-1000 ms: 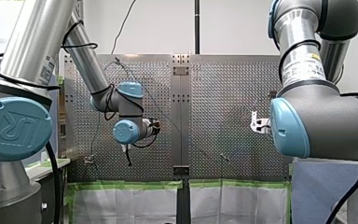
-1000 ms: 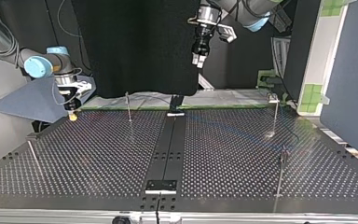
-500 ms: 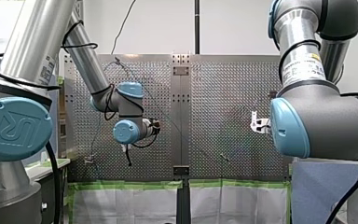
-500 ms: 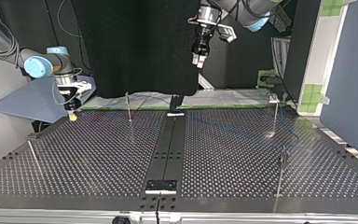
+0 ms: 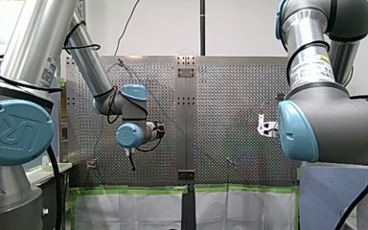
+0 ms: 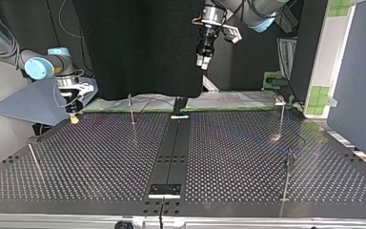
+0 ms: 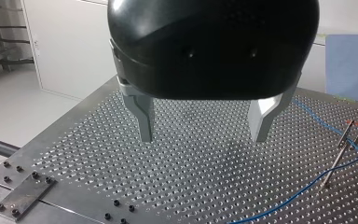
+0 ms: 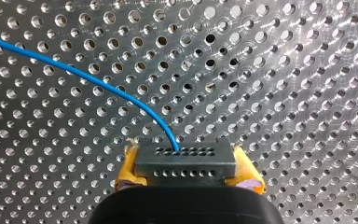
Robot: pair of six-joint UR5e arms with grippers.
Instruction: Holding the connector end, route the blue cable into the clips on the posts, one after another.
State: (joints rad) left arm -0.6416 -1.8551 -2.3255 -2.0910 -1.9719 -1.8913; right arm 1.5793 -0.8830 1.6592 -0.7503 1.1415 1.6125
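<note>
In the right wrist view my right gripper (image 8: 187, 173) is shut on a grey connector block (image 8: 186, 161), held between its yellow pads. The blue cable (image 8: 98, 84) leaves the block and curves away over the perforated plate. In the top view that gripper (image 6: 74, 117) hangs low over the table's far left corner. My left gripper (image 6: 202, 61) hovers high above the table's far middle. Its metal fingers (image 7: 144, 119) stand open with nothing between them. Beside them, the cable (image 7: 326, 176) lies slack on the plate and runs past a thin post (image 7: 341, 148).
Thin posts stand on the perforated table (image 6: 100, 162): one at the far middle-left (image 6: 131, 110), one at the far right (image 6: 281, 117), one at the near right (image 6: 288, 177), and one at the near left (image 6: 34, 161). A dark centre strip (image 6: 171, 152) splits the plate.
</note>
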